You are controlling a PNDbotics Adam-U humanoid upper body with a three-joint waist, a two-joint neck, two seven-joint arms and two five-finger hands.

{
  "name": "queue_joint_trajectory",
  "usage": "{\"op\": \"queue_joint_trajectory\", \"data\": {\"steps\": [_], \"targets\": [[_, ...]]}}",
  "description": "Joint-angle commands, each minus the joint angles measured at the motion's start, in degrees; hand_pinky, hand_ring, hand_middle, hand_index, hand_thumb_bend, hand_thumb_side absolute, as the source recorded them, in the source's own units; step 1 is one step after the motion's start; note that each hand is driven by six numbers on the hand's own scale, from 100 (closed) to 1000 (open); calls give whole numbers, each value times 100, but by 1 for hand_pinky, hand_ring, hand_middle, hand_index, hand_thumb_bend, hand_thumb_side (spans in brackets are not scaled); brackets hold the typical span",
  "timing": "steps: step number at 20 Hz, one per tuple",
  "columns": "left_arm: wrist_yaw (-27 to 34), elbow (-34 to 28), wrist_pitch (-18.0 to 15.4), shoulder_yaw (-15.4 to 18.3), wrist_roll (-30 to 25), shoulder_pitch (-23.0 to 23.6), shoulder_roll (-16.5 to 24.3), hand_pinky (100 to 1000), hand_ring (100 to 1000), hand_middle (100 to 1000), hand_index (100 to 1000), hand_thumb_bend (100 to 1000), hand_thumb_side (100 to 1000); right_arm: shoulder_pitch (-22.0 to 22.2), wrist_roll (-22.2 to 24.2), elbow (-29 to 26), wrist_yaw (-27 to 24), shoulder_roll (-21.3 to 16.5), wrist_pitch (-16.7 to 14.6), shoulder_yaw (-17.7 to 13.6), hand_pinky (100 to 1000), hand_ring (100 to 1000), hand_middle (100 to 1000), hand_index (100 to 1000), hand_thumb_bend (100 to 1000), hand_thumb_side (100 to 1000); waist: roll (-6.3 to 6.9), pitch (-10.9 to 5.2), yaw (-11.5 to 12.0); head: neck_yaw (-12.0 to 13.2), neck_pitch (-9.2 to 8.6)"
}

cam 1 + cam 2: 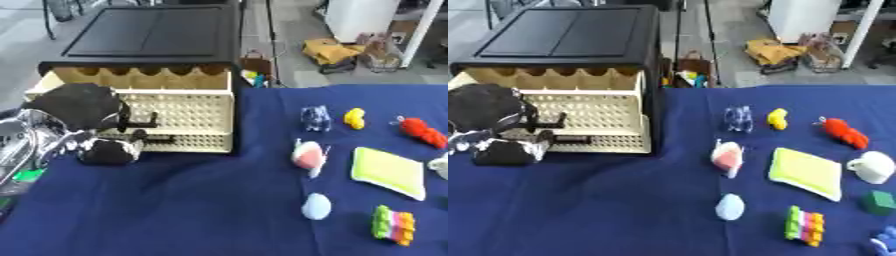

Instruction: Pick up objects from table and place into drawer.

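A cream drawer (179, 116) stands pulled out from under the black-topped cabinet (157, 32) at the upper left. My left hand (103, 149) is at the drawer's front left corner, touching its front wall, with the forearm coming in from the left edge. On the blue cloth to the right lie a clear bluish object (315, 118), a small yellow piece (354, 118), a red toy (422, 131), a pink and white object (308, 155), a yellow-green sponge (388, 171), a pale blue egg shape (317, 206) and a striped multicoloured block (394, 225). My right hand does not show.
A white cup (872, 166) and a green cube (878, 202) sit near the right edge, and something blue (885, 241) shows in the lower right corner. Beyond the table's far edge (350, 86) the floor holds bags and clutter. The blue cloth (175, 210) covers the near left.
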Motion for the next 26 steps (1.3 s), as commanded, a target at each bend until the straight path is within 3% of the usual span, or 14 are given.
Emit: {"op": "queue_joint_trajectory", "data": {"steps": [1,26], "targets": [[53,-164,47,31,-73,5,219,100,100,100,607,100,811,-69,-56,-84,-6,-93,25,-75,579,643,614,678,100,1000,-17,-111,7,3,-41],[148,-384,-91,-9,-73,61,304,100,100,100,574,100,813,-56,-101,-84,18,-89,44,-88,579,643,614,677,100,1000,4,-113,41,18,-44]]}}
